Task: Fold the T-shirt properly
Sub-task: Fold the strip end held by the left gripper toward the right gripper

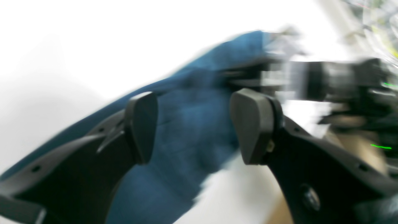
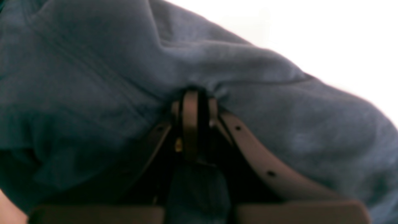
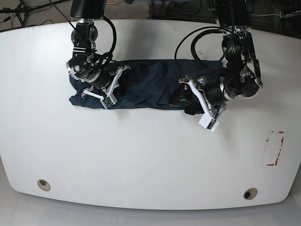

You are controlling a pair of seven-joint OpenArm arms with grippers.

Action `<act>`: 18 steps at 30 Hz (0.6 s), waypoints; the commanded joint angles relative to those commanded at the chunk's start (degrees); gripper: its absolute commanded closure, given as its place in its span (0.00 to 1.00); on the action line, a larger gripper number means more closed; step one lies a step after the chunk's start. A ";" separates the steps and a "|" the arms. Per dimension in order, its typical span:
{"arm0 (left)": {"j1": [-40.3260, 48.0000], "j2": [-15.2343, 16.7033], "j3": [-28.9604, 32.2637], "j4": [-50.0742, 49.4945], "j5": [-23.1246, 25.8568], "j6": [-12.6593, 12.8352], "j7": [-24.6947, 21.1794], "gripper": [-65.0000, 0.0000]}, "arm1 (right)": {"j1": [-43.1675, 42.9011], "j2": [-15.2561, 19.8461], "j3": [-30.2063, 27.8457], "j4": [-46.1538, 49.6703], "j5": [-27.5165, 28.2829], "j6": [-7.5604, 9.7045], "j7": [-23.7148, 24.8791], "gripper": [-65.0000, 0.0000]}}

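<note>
Stretching from side to side across the far part of the white table (image 3: pixel 141 160), the navy T-shirt (image 3: pixel 143 77) has its long axis running left to right in the base view, its near edge uneven. The left wrist view shows the left gripper (image 1: pixel 193 127) with fingers spread over the cloth, which runs diagonally from lower left to upper right. In the right wrist view, the right gripper's (image 2: pixel 199 124) fingers pinch bunched fabric.
</note>
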State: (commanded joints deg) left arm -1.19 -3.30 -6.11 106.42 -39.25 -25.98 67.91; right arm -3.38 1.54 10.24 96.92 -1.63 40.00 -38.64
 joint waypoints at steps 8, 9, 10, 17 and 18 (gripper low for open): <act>5.10 -4.66 0.00 -3.78 7.47 0.00 -11.87 0.85 | 0.53 -2.55 0.09 11.08 0.00 0.00 -7.38 0.94; 5.45 -5.19 0.00 -5.45 8.18 0.00 -13.63 0.90 | 0.88 -3.16 0.18 12.66 0.00 0.00 -8.35 0.92; 5.71 -5.45 0.09 -6.86 8.70 0.00 -14.68 0.92 | 0.97 -3.43 0.26 13.54 0.00 0.00 -9.23 0.88; 5.98 -5.71 -1.14 -16.62 9.49 -0.09 -18.20 0.91 | 2.81 -7.47 6.07 16.09 0.09 0.00 -12.66 0.34; 5.98 -5.71 -1.14 -17.23 9.49 -0.09 -18.55 0.91 | 3.25 -8.00 7.03 16.09 0.44 0.00 -12.66 0.29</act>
State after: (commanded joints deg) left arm 4.79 -9.01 -7.25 89.19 -29.76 -26.07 49.36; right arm -0.13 -6.46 17.27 113.01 -1.19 40.00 -51.30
